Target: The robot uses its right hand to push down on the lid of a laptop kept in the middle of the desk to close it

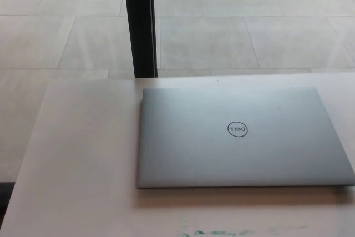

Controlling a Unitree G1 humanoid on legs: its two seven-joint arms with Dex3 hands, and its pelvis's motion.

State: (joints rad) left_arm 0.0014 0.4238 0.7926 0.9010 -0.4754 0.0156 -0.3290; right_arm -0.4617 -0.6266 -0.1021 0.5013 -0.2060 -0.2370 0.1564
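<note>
One silver laptop [238, 137], lid fully closed, round logo facing up, flat on pale desk [77, 159], nearer right edge, close to far edge. Dark vertical post [140, 23] beyond desk, tiled floor [249, 20] behind. Neither robot hand visible.

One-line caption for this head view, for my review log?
Closed silver Dell laptop lying flat on the pale desk, no robot hand in view.

One silver laptop [244, 137] lies shut on one pale surface [77, 159]; one black post [140, 23] stands behind the laptop's far-left corner.
</note>
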